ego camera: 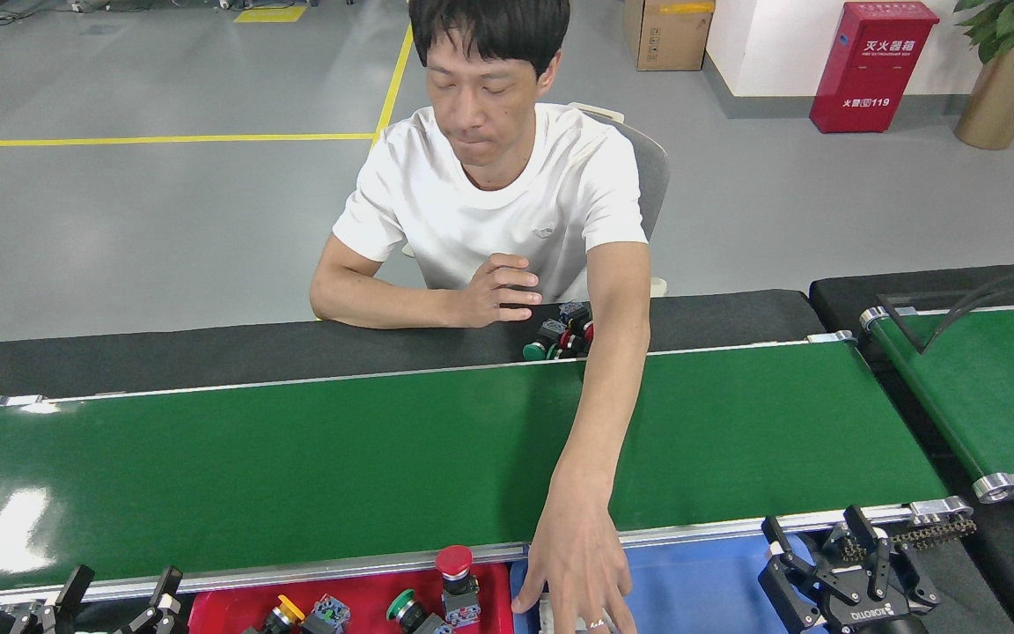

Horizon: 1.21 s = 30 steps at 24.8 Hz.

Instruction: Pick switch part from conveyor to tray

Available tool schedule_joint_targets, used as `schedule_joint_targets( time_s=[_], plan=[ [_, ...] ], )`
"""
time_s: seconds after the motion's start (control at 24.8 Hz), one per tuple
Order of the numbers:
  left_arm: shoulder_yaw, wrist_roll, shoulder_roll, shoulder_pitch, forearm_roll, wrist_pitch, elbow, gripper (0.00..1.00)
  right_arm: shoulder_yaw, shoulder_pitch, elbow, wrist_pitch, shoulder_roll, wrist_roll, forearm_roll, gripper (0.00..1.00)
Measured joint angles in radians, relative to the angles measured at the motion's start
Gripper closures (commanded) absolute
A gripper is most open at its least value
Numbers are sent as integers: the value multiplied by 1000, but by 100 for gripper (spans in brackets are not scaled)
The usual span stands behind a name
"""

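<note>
Both grippers, left (106, 599) and right (833, 568), wait with fingers spread and empty, the left one beside the shallow red plastic tray (366, 592), already holding switch parts. A person's hand (579, 563) reaches across the bare glossy green conveyor (296, 467); more switch parts (560, 336) sit beyond it. Picking likely waits for a part on the belt.

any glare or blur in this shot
Head view: a bright white glare patch sits on the conveyor near its left end; the person's arm casts a soft shadow on the belt beside it; the frame is sharp overall, with both grippers cut off at the bottom edge.
</note>
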Motion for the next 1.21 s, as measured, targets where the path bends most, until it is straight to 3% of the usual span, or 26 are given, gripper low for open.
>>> schedule_joint_targets(
  time_s=[0.16,0.36,0.69,1.21],
  plan=[
    [-30,8,-1,46,7,65,-14,0,-1,0,0,0,0,-1,0,0],
    [-209,47,5,103,12,245,-37,0,-8,-1,0,-1,0,-1,0,0],
    [-396,60,121,115,53,526,-78,0,-13,-1,1,-2,0,-1,0,0],
    [-401,60,139,116,60,552,-96,0,-41,-1,6,2,0,-1,-1,0]
  ],
)
